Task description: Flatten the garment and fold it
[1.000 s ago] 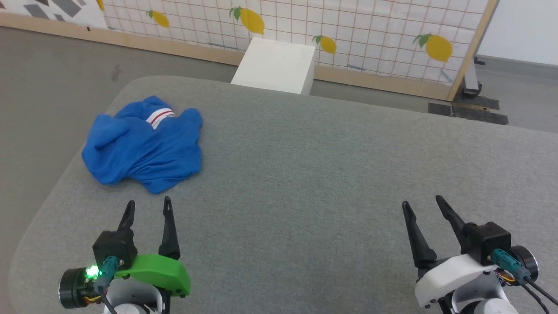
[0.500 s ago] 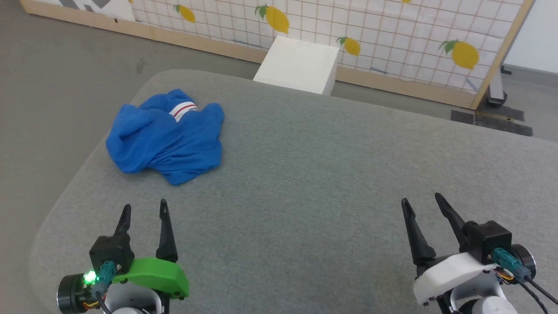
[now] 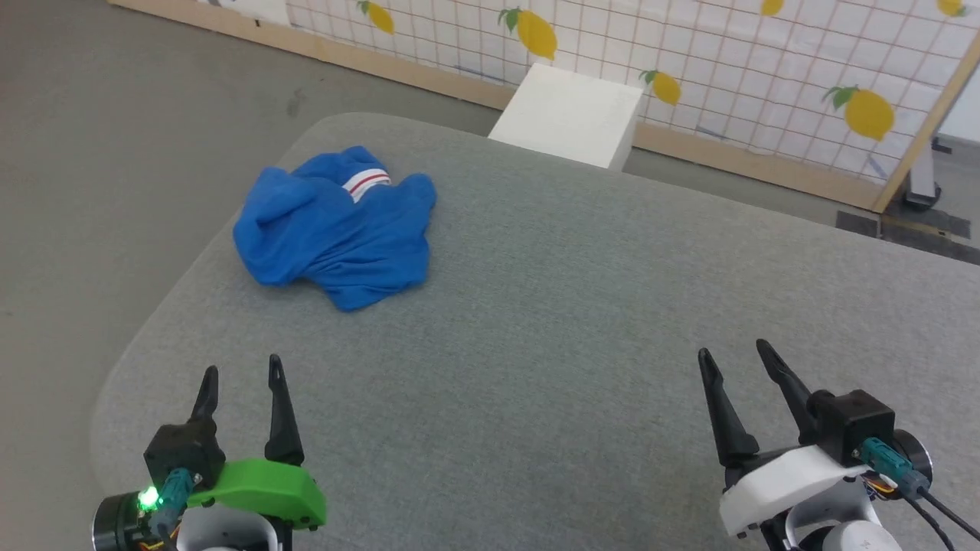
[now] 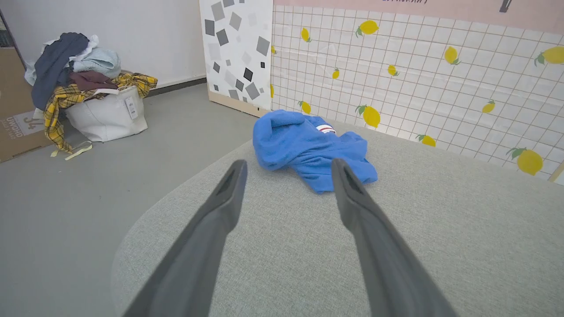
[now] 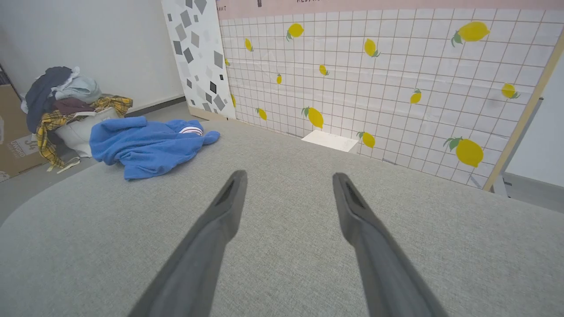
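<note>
a grey cloth-covered table (image 3: pixel 536 344) with rounded corners stood on a grey floor (image 3: pixel 115 153). past its far edge ran a white grid screen (image 3: pixel 766 61) printed with lemons, with a white box (image 3: pixel 570 115) at its foot. off to the left gripper's left, on the floor, a white bag (image 4: pixel 105 116) was heaped with clothes.

both arms were low over the near edge of the table, fingers pointing away from the robot. the left gripper (image 3: pixel 242 364) had its fingers spread apart and held nothing. the right gripper (image 3: pixel 732 347) was likewise parted and empty.

the garment (image 3: pixel 337 229) lay crumpled in a blue heap near the table's far left corner, a bit of red-and-white trim (image 3: pixel 366 182) showing on its far side. it was ahead of the left gripper and a little to its right, not touching it. from the right gripper it was well apart, ahead and far to the left.
</note>
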Controlling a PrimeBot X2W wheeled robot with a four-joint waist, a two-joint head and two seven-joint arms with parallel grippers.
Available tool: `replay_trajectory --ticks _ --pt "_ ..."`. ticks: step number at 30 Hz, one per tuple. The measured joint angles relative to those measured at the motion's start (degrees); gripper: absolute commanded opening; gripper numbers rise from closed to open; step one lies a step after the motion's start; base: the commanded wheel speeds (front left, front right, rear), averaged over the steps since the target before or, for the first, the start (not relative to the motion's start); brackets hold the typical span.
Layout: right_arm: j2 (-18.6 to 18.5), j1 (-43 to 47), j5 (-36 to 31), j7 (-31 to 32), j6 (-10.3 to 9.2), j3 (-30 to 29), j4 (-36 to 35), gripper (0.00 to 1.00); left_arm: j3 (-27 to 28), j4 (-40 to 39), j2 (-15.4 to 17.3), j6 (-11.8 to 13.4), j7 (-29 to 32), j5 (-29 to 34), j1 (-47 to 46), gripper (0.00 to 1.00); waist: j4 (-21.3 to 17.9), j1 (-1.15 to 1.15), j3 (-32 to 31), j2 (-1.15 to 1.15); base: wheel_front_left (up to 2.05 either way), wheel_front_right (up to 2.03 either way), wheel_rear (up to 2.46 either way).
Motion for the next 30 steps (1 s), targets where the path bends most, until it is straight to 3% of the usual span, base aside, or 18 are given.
replay_trajectory --ticks 1,22,30 --pt "0.0 0.0 0.4 -0.4 0.0 0.2 0.2 1.0 -0.1 -0.2 0.3 0.8 -0.1 -0.4 0.7 1.0 1.6 0.0 0.0 0.0 0.0 0.0 0.0" --pt "0.0 -1.2 1.5 -1.2 0.0 1.7 0.9 1.0 0.0 -1.3 1.1 4.2 -1.8 -3.2 2.0 1.0 6.8 0.0 1.3 0.0 0.0 0.0 0.0" --pt "0.1 -4.1 0.5 -0.1 0.0 2.6 -0.7 1.0 1.8 1.5 3.4 3.2 -1.5 -7.5 -4.5 1.0 5.8 0.0 5.1 0.0 0.0 0.0 0.0"
